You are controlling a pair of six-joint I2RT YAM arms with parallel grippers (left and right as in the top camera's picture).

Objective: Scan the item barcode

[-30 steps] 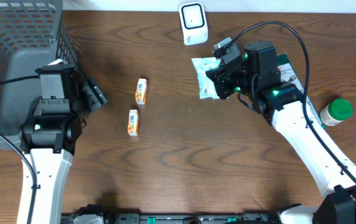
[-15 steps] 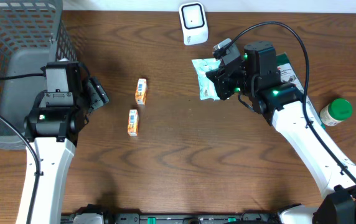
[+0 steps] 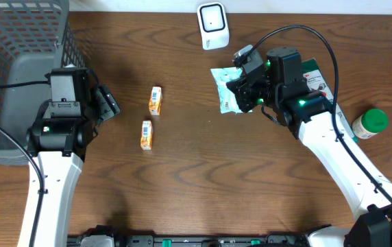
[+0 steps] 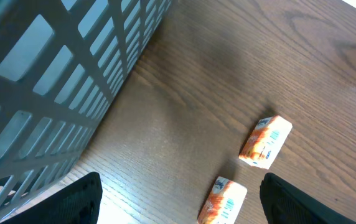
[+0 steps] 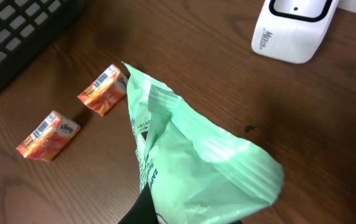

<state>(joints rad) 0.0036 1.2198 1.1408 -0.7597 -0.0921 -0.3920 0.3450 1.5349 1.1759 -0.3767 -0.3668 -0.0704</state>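
A light green plastic packet (image 3: pixel 224 88) hangs above the table, below and to the right of the white barcode scanner (image 3: pixel 212 26). My right gripper (image 3: pixel 246 93) is shut on the packet's right end. In the right wrist view the packet (image 5: pixel 196 162) fills the lower middle and hides most of the fingers, with the scanner (image 5: pixel 295 28) at top right. My left gripper (image 3: pixel 108 104) stands open beside the basket with nothing between its fingers (image 4: pixel 72 202). The barcode on the packet cannot be made out.
Two small orange packets (image 3: pixel 155 100) (image 3: pixel 147 134) lie left of centre, also seen in the left wrist view (image 4: pixel 266 142) (image 4: pixel 223 200). A grey wire basket (image 3: pixel 18 41) fills the far left. A green-lidded bottle (image 3: pixel 369 123) and a dark green pack (image 3: pixel 317 75) sit at the right.
The left arm has shifted a little to the right and toward the back, then stopped. The right gripper holds the green packet in almost the same place.
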